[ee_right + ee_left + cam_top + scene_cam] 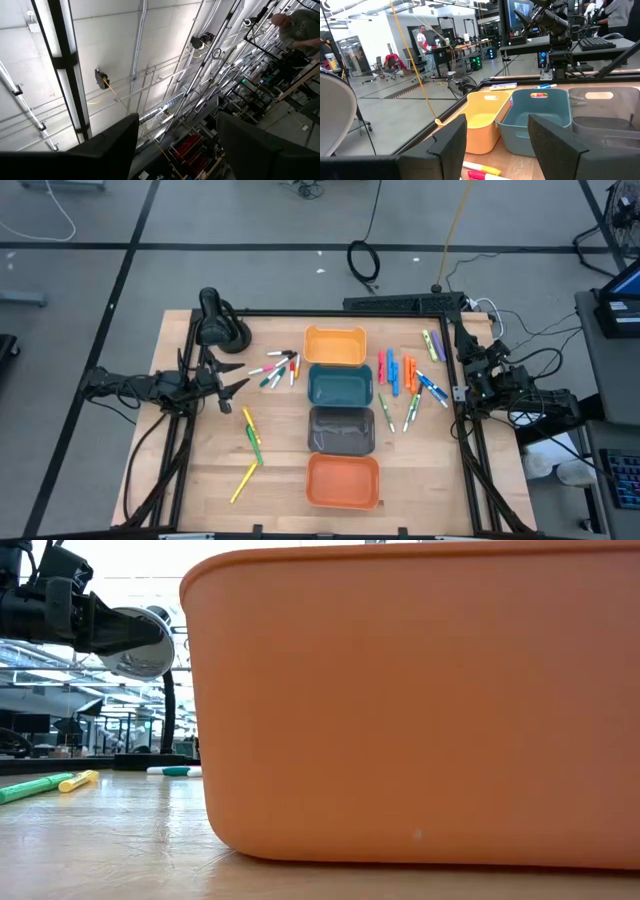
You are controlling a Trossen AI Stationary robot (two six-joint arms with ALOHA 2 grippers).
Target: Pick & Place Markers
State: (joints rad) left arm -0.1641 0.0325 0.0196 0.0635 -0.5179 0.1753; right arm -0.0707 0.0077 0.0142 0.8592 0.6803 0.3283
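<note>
The markers (277, 369) lie in loose clusters on the wooden table (200, 470), on both sides of a central column of four bins (340, 420). The left gripper (232, 383) hovers spread and empty just beside the left-hand cluster. The right gripper (177, 145) sits at the table's right edge, apparently tipped up toward the ceiling, fingers apart and holding nothing.

Even, bright overhead light falls on the tabletop (210, 480), leaving only soft, short shadows beside the bins and markers (400, 375). From table height, the orange bin (420, 700) fills most of the picture, slightly soft, while the room behind glares white. A long ceiling strip light (67, 65) gleams in the right wrist view, where a person at the edge is blurred. The wood shows a mild sheen.
</note>
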